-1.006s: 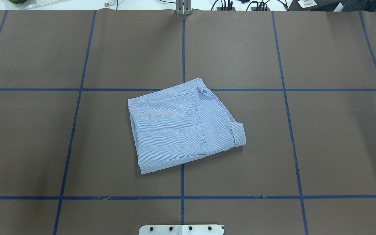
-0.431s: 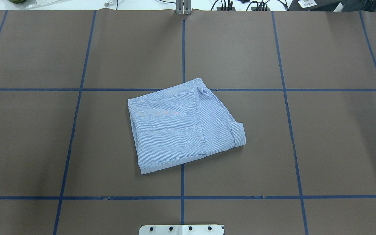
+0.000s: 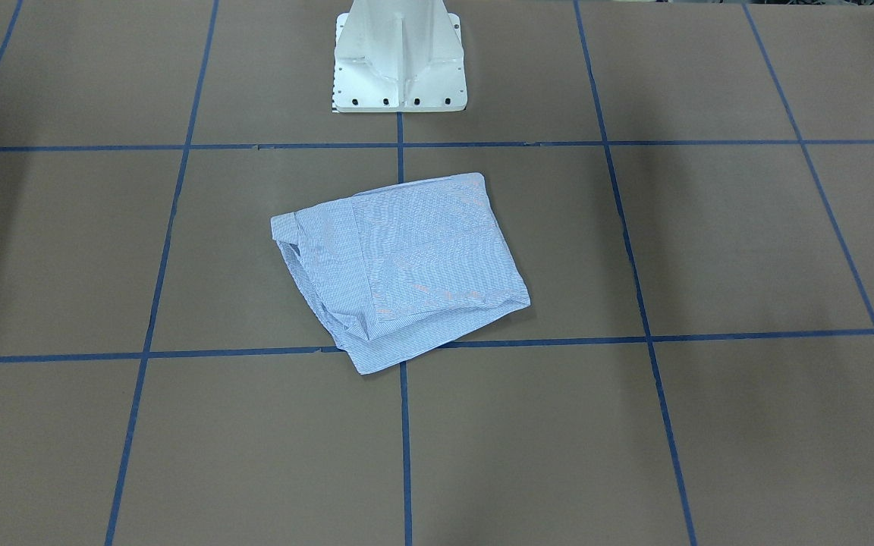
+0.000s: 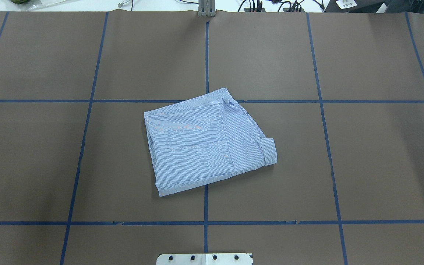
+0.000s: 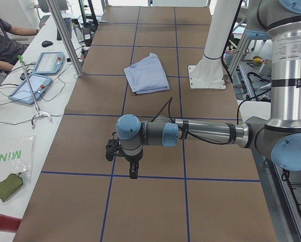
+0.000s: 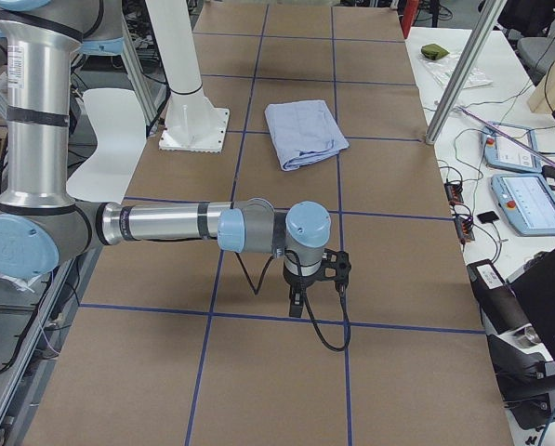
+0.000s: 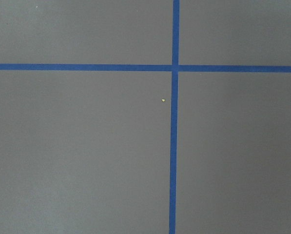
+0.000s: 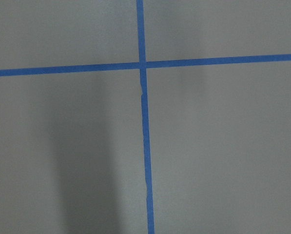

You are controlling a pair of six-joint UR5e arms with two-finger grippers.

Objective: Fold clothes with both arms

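The light blue-and-white striped shirt (image 4: pixel 204 143) lies folded into a compact, slightly skewed rectangle at the table's middle, a cuff showing at its right edge. It also shows in the front view (image 3: pixel 407 265) and both side views (image 5: pixel 149 73) (image 6: pixel 303 133). The left gripper (image 5: pixel 133 170) hangs over bare table far from the shirt, towards the table's left end. The right gripper (image 6: pixel 300 302) hangs over bare table towards the right end. Both show only in the side views, so I cannot tell whether they are open or shut. Nothing hangs from either. The wrist views show only brown table and blue tape.
The white pedestal base (image 3: pixel 399 68) stands at the robot's edge of the table, just behind the shirt. Blue tape lines (image 4: pixel 206 55) grid the brown table cover. Beyond the far edge are a metal post (image 5: pixel 64 35), tablets (image 5: pixel 32 88) and a seated person (image 5: pixel 1 43).
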